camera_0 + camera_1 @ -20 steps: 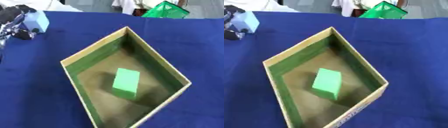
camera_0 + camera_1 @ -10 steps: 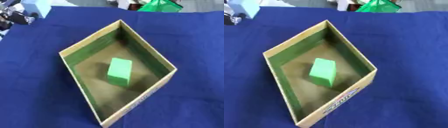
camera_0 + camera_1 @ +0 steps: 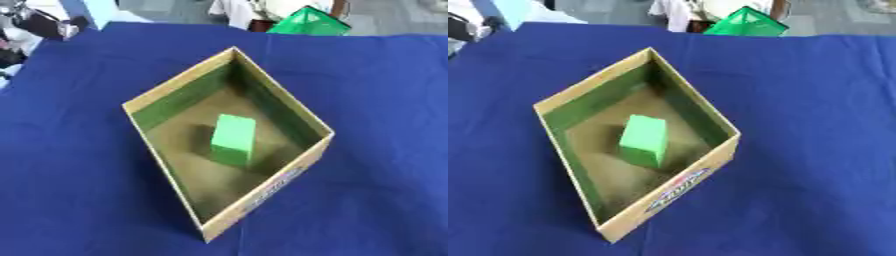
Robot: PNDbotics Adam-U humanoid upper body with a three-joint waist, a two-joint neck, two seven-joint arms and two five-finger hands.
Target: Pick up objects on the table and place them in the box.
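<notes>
On the left eye view, I see the box (image 3: 229, 145) sitting skewed like a diamond in the middle of the table (image 3: 376, 100), its open top facing up so anything lowered from above drops straight in. A green block (image 3: 234, 139) stands on the brown floor of the box, near the centre and apart from the green-lined walls, which I judge means it has been placed as the task wants. At the upper left corner I make out the dark mechanism of the left robot hand (image 3: 44, 22), beside a pale blue thing (image 3: 94, 10); I cannot tell whether its fingers are apart or together. The right robot hand does not show.

Across in the right eye view, the same box shows its printed outer wall, block inside. A green transparent thing (image 3: 745, 23) lies beyond the far edge of the table, in the background. I see nothing on the cloth to pick.
</notes>
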